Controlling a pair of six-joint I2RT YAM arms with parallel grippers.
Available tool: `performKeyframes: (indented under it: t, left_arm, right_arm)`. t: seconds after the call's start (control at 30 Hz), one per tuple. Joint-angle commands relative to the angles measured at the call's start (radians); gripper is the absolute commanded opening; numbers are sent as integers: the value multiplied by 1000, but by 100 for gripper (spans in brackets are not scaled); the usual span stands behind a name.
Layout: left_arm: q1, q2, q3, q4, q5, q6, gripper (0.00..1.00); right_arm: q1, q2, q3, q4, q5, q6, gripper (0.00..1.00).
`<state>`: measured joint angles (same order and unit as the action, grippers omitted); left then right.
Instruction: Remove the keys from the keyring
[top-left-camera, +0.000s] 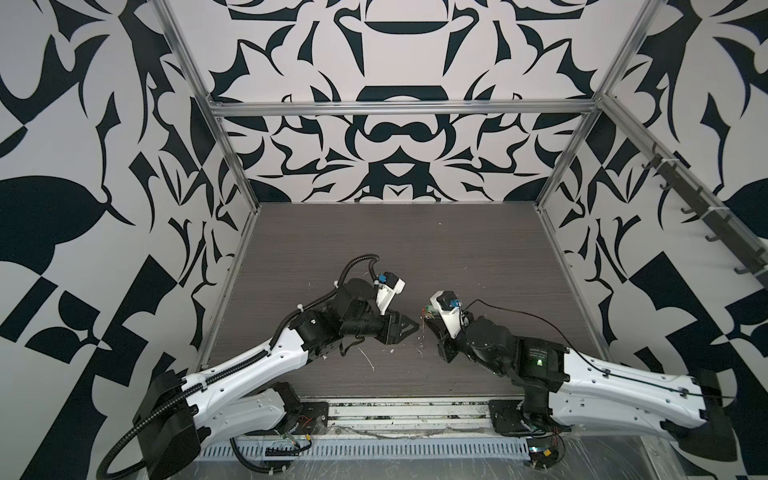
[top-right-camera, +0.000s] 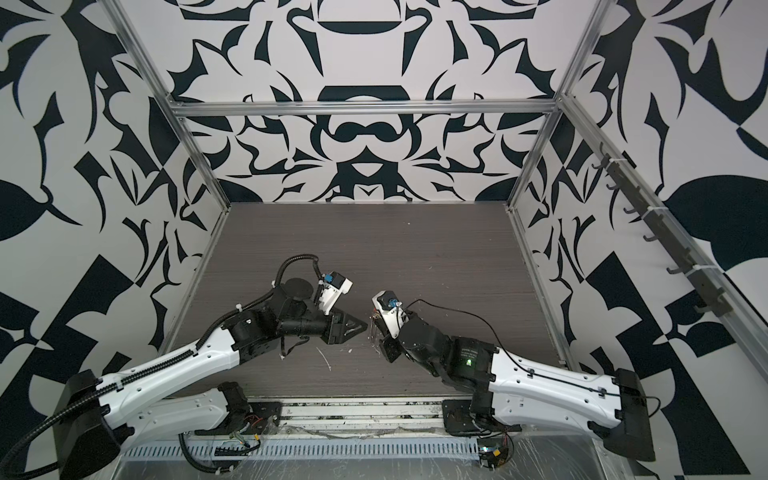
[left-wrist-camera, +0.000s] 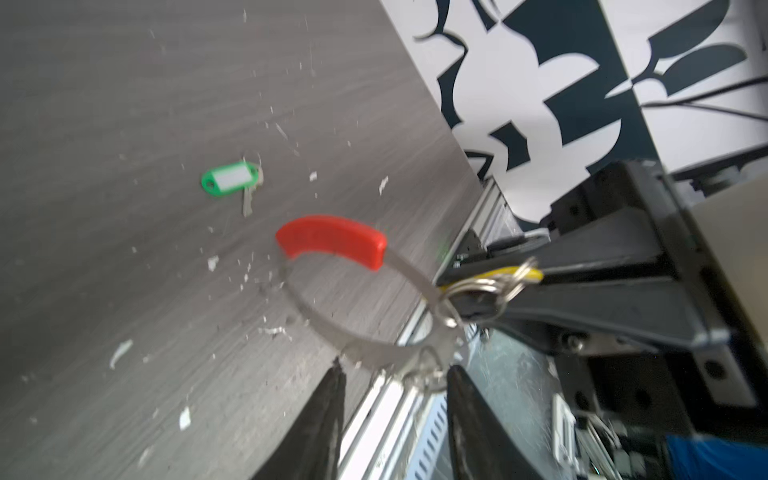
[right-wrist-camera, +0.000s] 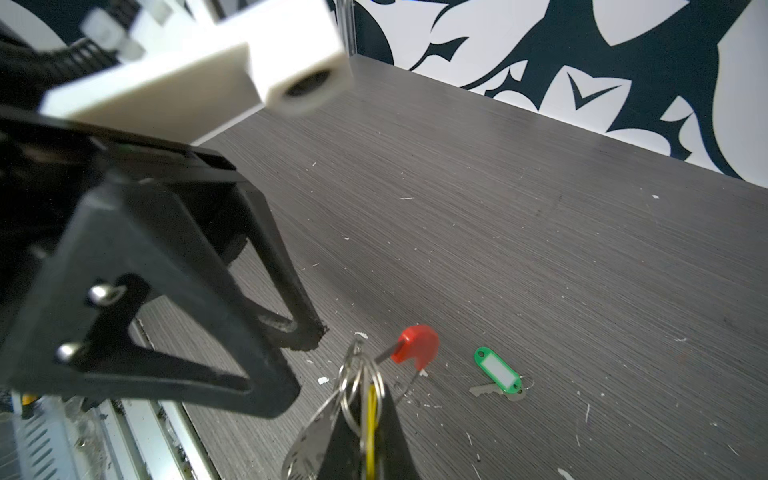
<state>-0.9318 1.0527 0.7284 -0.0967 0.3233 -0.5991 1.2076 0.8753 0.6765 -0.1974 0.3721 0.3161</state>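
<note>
- Clenched on the yellow oblong plastic tag with the right gripper, edge-on between the jaws, small wire loops bunched just past the tips.
- Hanging from those loops: the large thin grey metal hoop of the keyring, held clear above the dark wood-grain table, with the curved red plastic strip on its far arc.
- Released at the left gripper — jaws apart, tips either side of the hoop's near arc, another wire loop there; contact not readable through the blur.
- Done, judging by this: the green oblong plastic tag with its small metal key, off the hoop, flat on the surface near its middle, slightly toward the front edge.
- Left to do: yellow tag and red strip — both on the hoop.
- Arms reaching in from the front corners, forearms low, wrists turned tip to tip over the middle.
</note>
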Motion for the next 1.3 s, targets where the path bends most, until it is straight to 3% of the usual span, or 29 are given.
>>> performKeyframes:
  t: [0.0,0.17,0.47,0.57,1.0,1.27]
  left_arm:
    - [-53,-40,2,44,-139,60,44]
    - [-118,-40,13,-34,-302,120,44]
    - [-139,-21,22,-75,-432,179,39]
    - [-139,-16,26,-83,-440,195,37]
    - [-139,-95,-10,-83,-432,254,0]
    - [-140,-134,3,-162,-379,275,0]
  right_arm:
    - [14,22,82,-22,101,46,0]
    - [20,74,153,-70,123,79,0]
    - [39,149,257,-142,85,124,0]
    - [44,155,277,-163,76,134,0]
    - [49,166,344,-282,-21,161,0]
    - [47,165,404,-401,-67,143,0]
